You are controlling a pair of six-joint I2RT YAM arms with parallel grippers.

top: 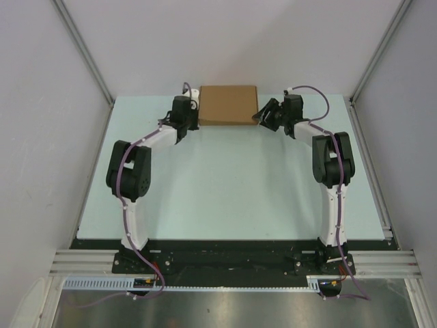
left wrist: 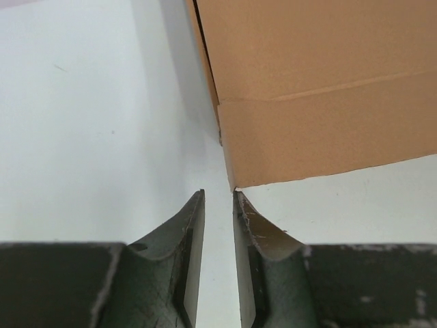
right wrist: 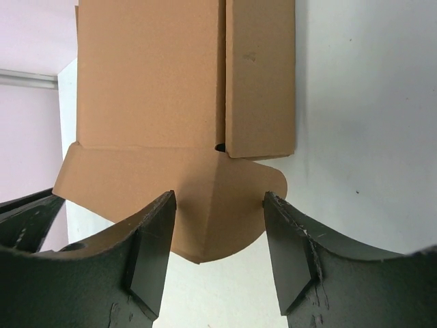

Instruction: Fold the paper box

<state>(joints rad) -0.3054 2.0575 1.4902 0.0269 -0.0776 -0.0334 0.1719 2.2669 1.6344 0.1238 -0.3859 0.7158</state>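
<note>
The left gripper (top: pixel 191 119) is sitting at the box's (top: pixel 229 104) near left corner. Its jaws are standing only a slit apart and holding nothing. In its wrist view the cardboard corner is lying just beside the tip of one finger (left wrist: pixel 240 205), touching or nearly so. The box is lying flat at the far edge of the table (top: pixel 225 191), centred between the two arms. To the right, the right gripper (top: pixel 263 115) is facing the box's right end with its jaws standing wide. They are straddling a rounded flap (right wrist: pixel 205 184) that is sticking out toward it; I cannot tell whether the pads are pressing on it.

Judging by this, the step in hand is closing the right end: the body is looking already formed and this flap is waiting to be tucked. The next move is probably calling for the right gripper to turn the flap inward into the end opening. Meanwhile the left one should be moving away from the box.

The box is showing plain brown cardboard, a flat rectangular body with one panel overlapping another along a straight seam. A small dark gap is showing where the flap is meeting the body. The flap is creased down its middle and is bending slightly there.
</note>
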